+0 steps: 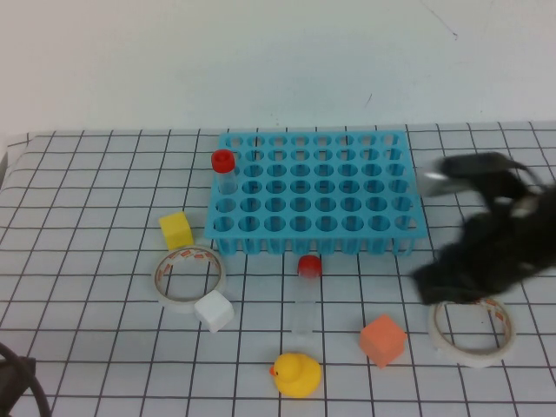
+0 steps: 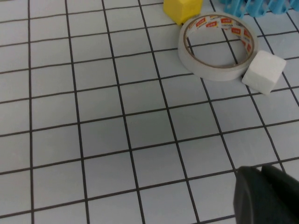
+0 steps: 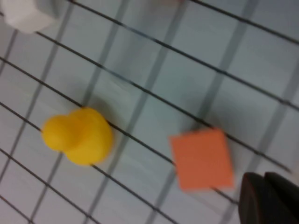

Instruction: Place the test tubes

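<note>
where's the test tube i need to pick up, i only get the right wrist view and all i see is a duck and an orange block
observer: the tube lies flat on the table, between the blue rack and the duck, red cap toward the rack.
operator: which side of my right gripper
observer: on its left. the right gripper is shut and hangs by the right tape roll.
operator: is the left arm in the way
observer: no, the left gripper is shut over bare table, on the near side of the left tape roll.
</note>
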Tool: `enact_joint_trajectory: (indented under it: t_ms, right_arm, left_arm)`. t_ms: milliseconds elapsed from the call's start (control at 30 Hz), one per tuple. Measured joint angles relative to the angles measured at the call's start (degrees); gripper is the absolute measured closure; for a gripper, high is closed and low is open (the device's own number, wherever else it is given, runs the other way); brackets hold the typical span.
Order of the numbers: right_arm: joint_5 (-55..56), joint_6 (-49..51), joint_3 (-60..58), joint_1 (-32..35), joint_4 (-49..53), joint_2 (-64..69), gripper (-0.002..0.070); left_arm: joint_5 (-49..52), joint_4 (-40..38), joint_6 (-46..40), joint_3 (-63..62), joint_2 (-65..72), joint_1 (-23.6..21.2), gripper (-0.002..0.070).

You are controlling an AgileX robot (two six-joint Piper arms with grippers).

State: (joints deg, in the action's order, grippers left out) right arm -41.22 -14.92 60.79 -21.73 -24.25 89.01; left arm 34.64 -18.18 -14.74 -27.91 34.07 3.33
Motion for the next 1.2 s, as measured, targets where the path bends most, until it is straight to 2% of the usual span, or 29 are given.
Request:
enact_joint_trajectory:
  t_ms: [233,367,500,667,800,1200]
  right_arm:
    - [-4.11,17.15,19.52,-15.43,17.85,13.43,0.0663]
    - [-10.37,24.56,29.72,-20.33,25.78,20.92,0.0572]
    - [-14.00,27.61,36.33,-21.44,27.08,26.49,0.0432]
    - [-15.38,30.22,39.48,-21.44,27.08,30.59,0.0319]
    - [-15.77,32.51,39.57,-21.44,27.08,32.34,0.0297]
    - [-16.04,33.48,39.70,-21.44,26.52,35.15,0.0295]
  left_arm:
    - [-0.66,0.00,-0.13,0.30,0.00,0.00,0.0676]
    - [-0.74,0.00,-0.23,0.30,0.00,0.00,0.0676]
    - [-0.78,0.00,-0.23,0.30,0.00,0.00,0.0676]
    - [-0.88,0.00,-0.23,0.30,0.00,0.00,0.0676]
    - [-0.88,0.00,-0.23,0.30,0.00,0.00,0.0676]
    - [-0.88,-0.78,-0.23,0.30,0.00,0.00,0.0676]
